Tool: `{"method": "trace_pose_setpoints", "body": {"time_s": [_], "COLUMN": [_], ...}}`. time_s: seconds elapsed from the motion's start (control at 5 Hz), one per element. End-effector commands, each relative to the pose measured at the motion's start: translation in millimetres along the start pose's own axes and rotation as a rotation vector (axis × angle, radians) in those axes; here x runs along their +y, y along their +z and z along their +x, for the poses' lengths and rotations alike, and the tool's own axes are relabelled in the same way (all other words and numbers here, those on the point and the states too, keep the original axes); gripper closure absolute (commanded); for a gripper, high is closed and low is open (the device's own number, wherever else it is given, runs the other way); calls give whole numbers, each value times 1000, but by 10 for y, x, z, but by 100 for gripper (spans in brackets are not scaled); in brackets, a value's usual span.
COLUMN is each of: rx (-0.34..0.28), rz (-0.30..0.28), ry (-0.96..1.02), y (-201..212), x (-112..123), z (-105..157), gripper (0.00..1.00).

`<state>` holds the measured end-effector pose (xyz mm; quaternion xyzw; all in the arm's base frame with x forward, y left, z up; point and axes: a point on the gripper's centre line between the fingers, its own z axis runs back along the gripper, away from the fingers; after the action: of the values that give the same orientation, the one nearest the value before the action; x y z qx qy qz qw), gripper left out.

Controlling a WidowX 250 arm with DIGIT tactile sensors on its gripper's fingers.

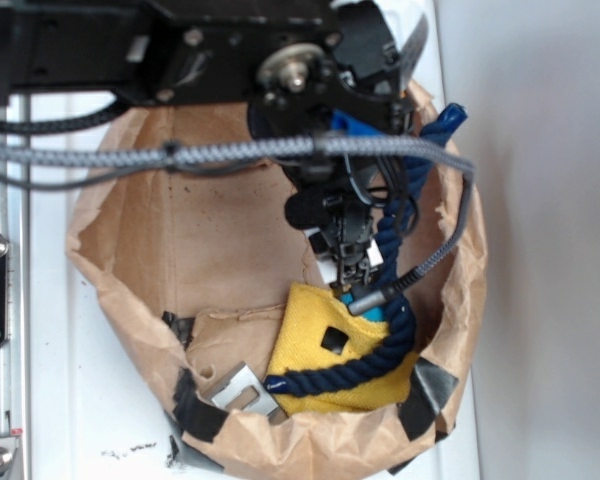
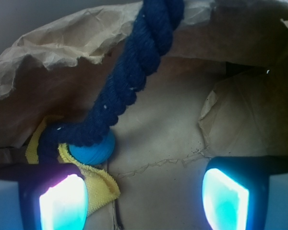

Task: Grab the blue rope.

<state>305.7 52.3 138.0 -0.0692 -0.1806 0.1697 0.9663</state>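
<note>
Blue rope (image 2: 134, 72) runs diag. up-right, left of center betw. spread fingers (image 2: 62, 203) of gripper (image 2: 144, 201), nothing clamped.

Exterior view: the black arm (image 1: 180, 45) extends in from the upper left, its wrist bent so that the gripper (image 1: 352, 262) points downward. Wrist view: the two fingers (image 2: 62, 201) stand well apart, their glowing pads facing inward with nothing between them.
</note>
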Motion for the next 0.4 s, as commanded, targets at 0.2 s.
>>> {"method": "trace_pose_setpoints", "body": {"time_s": [0.2], "rx": [-319], "rz": [-43], "ry": [-16], "y": [-184], "x": [-196], "z": [-105], "gripper": [0]}}
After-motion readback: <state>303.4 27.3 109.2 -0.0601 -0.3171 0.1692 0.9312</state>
